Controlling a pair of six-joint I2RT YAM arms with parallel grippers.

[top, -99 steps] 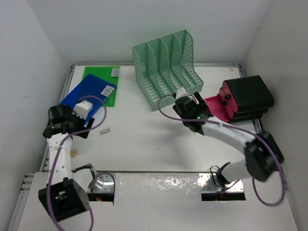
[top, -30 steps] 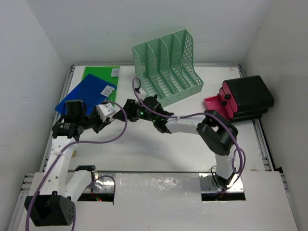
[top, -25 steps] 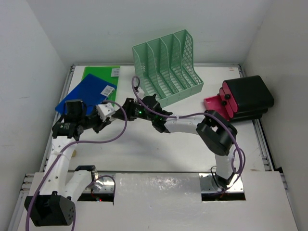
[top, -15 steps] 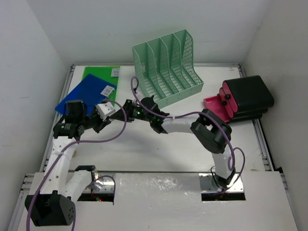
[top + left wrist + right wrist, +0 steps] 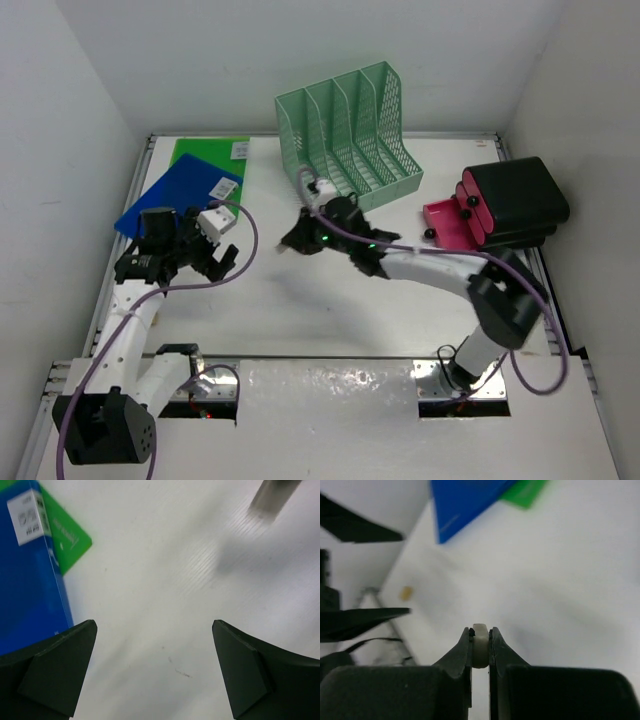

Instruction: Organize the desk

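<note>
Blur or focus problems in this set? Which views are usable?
Top external: evenly lit and sharp, only the right arm smeared. Left wrist: grey shape at top right is motion-blurred, with a soft shadow below; the blue folder label is unreadable. Right wrist: fingers and the small white piece they pinch are crisp; the desk behind is out of focus.
</note>
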